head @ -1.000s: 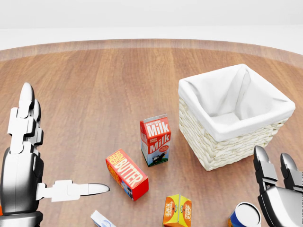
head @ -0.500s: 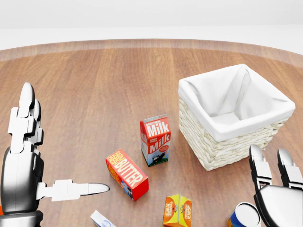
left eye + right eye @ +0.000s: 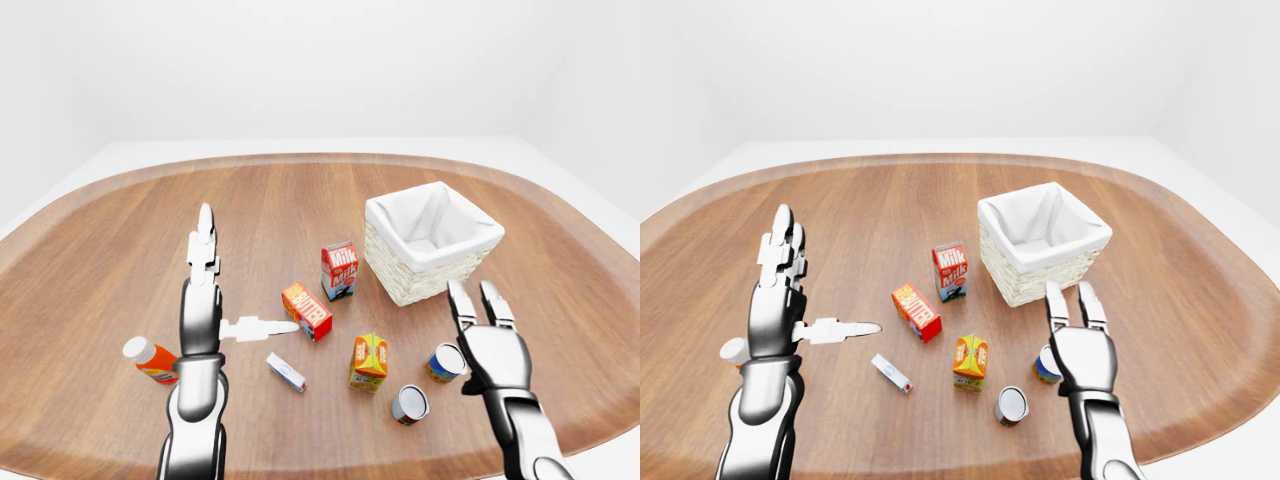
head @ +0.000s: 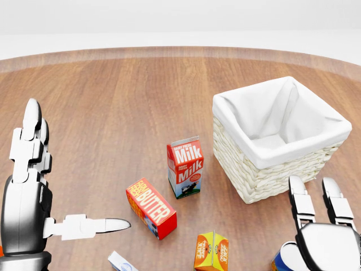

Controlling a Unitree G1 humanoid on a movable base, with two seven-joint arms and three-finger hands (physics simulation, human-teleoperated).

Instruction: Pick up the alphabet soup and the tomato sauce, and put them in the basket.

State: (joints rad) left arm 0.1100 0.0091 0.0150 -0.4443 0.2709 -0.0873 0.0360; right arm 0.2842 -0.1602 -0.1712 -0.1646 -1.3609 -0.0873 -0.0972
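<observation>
1. While neither holds anything, both robot hands are raised with fingers spread: the right robot hand (image 3: 487, 345) stands open just above and beside a blue-and-orange can (image 3: 444, 362), palm toward it, not yet closed round it; the left robot hand (image 3: 203, 300) is open, fingers up, thumb pointing right, well apart from the cans.
2. Blue-and-orange can: upright on the worktop (image 3: 120, 250), partly behind the right robot hand in the head view; label unreadable, so whether it is the alphabet soup or the tomato sauce cannot be told.
3. Second can (image 3: 409, 404): near the first, toward the bottom of the left-eye view, pale lid showing, standing upright; identity likewise unclear.
4. Handling, judged: rigid metal cylinders, fairly heavy, smooth-sided and liable to slip or roll; best taken across the mid-body, fingers opposing thumb.
5. Basket (image 4: 333, 132): white-lined wicker, empty, just above the right robot hand.
6. Bystanders: orange juice carton (image 3: 369, 361), butter box (image 4: 150, 207), milk carton (image 4: 185, 167), small white box (image 3: 285, 372), orange bottle (image 3: 151, 360) lying at left.
</observation>
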